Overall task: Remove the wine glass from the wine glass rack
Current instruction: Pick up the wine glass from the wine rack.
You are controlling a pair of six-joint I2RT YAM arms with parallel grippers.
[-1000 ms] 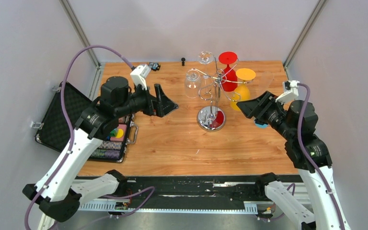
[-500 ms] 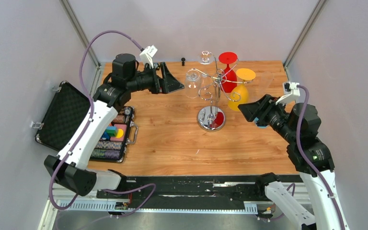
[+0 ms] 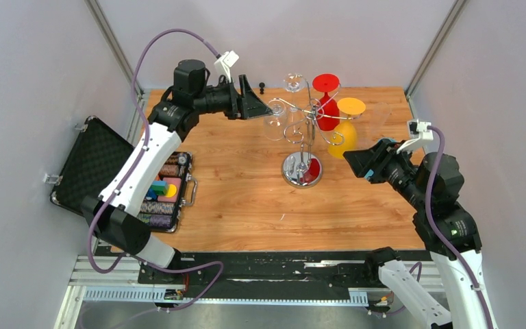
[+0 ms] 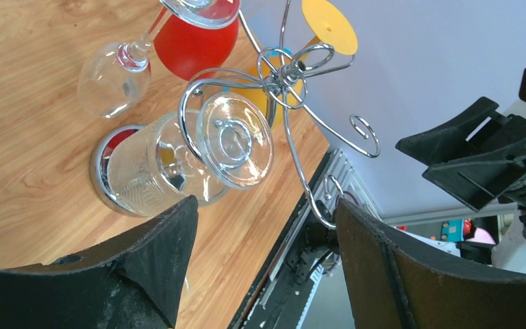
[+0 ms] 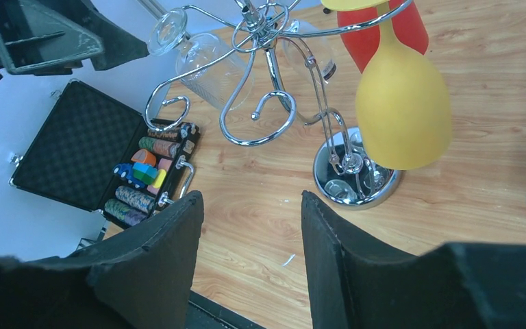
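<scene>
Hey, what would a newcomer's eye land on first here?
The shiny chrome wire rack in the middle, with a red wine glass and a yellow wine glass hanging upside down on its right arms. Next, the left gripper, open beside a clear textured glass hanging on the rack's left.

The top camera looks down from above and behind the arms, taking in the whole desk (image 3: 246, 205). The left wrist camera sits close to the wine glass rack (image 4: 287, 66), looking across it toward the right hand (image 4: 418, 156). The right wrist camera looks back from farther off. All three share the rack.
</scene>
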